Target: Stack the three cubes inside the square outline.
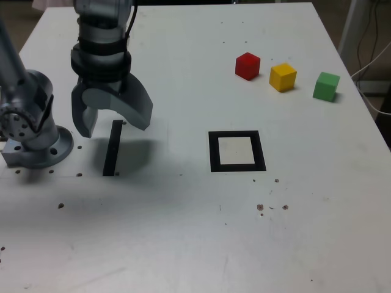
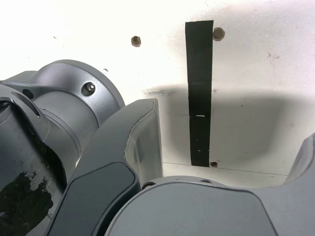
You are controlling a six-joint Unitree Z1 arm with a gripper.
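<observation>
The end effector (image 1: 110, 122) hangs spread and empty over the bench (image 1: 183, 232). Far from it sit the red cube (image 1: 247, 66), yellow cube (image 1: 283, 77) and green cube (image 1: 326, 86), with the square outline (image 1: 237, 151) nearer. They look light and rigid; I would grip two opposite flat faces.

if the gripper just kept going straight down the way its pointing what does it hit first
Most likely the black tape strip on the table. The gripper points down with jaws open and empty, straddling the strip in the wrist view, with nothing between them and it. The cubes and square outline lie well aside.
</observation>
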